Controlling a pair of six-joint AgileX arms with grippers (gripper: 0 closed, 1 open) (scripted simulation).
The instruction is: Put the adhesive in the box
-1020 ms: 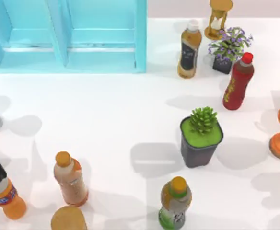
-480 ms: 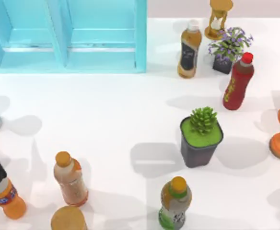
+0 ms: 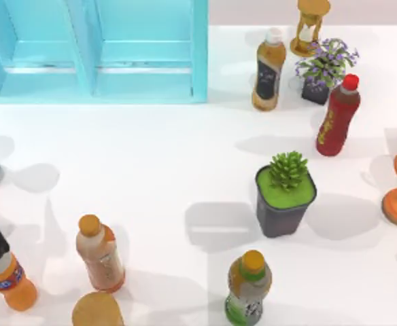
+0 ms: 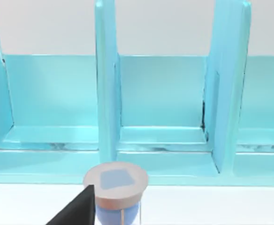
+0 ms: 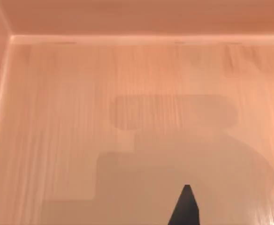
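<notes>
Top view: box (image 3: pixel 198 54) far left, open top, divider (image 3: pixel 83 47) inside. Drink bottles (image 3: pixel 100 255) near left and near centre, potted succulent (image 3: pixel 285 193) right of centre. Cannot place the adhesive from here, so cannot say where it sits relative to the box.

Left wrist view: looks at the box front wall (image 4: pixel 165 164) and compartments, with an hourglass (image 4: pixel 116 185) just before it. Left gripper (image 4: pixel 76 211) at the near edge, state cannot tell.

Right wrist view: right gripper (image 5: pixel 235 211) over a pale wooden surface (image 5: pixel 80 117), claw apart, nothing between.

Handling guess (from the task wording only): probably light, smooth plastic, slightly squeezable. Best gripped across the body, below the nozzle, with gentle force.
</notes>
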